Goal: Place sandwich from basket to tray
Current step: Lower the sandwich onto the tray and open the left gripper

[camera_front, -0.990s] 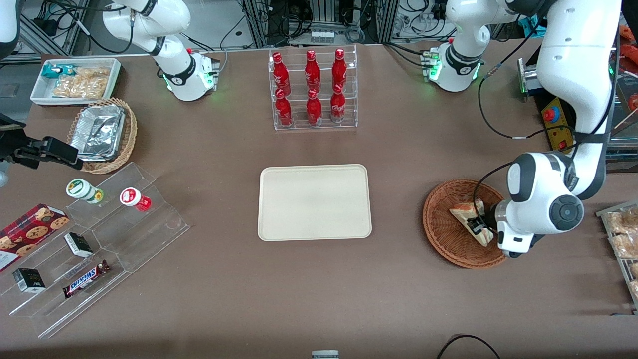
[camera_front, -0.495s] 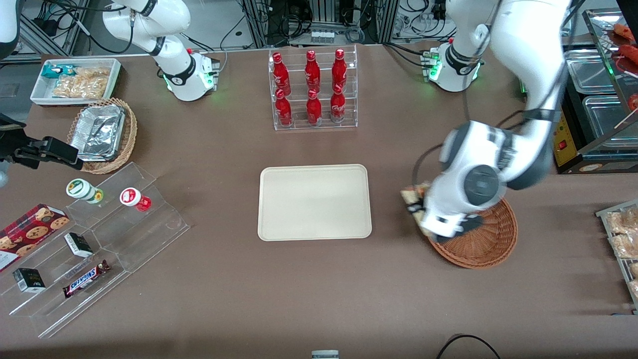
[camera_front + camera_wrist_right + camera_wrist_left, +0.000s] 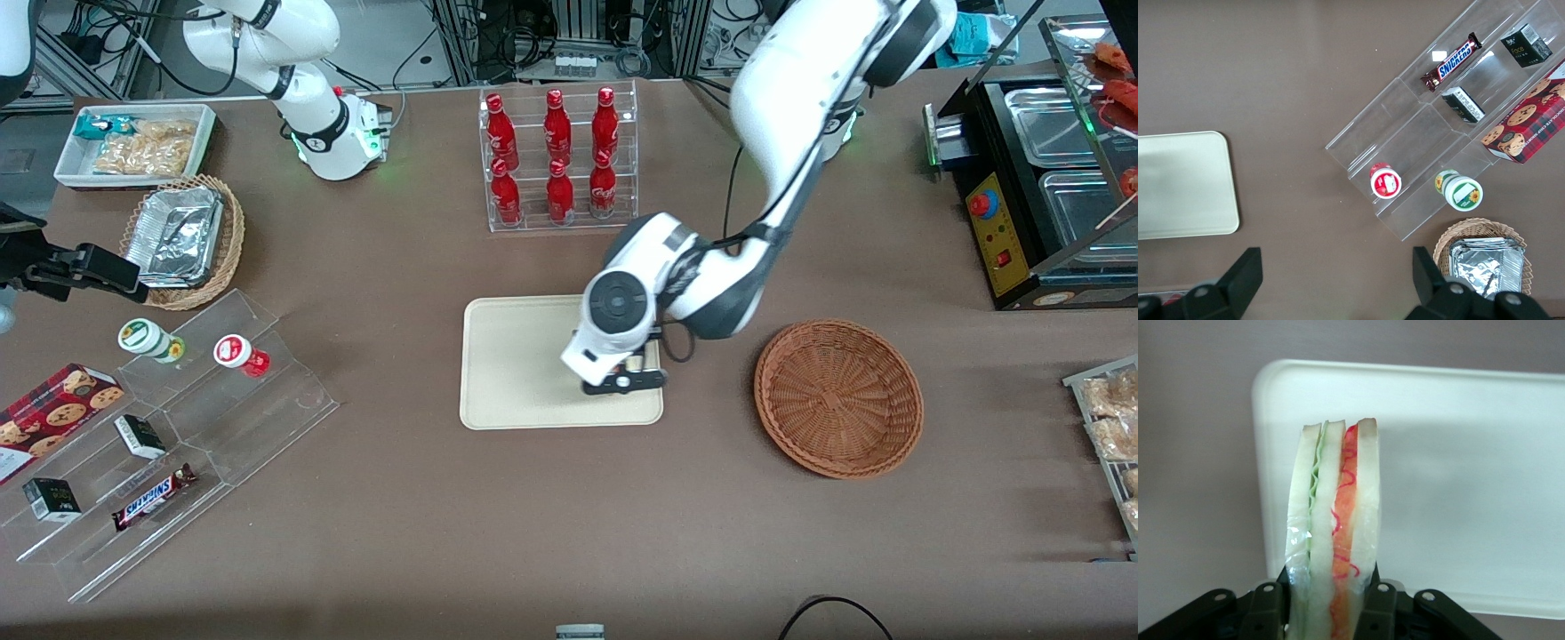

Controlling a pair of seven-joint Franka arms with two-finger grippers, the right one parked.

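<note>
Clamping 1 sandwich (image 3: 1333, 527) – fingers (image 3: 1269, 607) pinch it – the gripper (image 3: 622, 380) hovers above 1 tray (image 3: 516, 356).

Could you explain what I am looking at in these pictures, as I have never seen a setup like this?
These are two white robot arms fixed to a brown table. One picture looks down on them from the front; the other two come from cameras on the arms' wrists. The working arm's gripper hangs over the cream tray, shut on a wedge sandwich, best seen from its own wrist camera. The round wicker basket beside the tray holds nothing. Also on the table: a rack of red bottles, snacks on clear steps, and a basket of foil containers.
</note>
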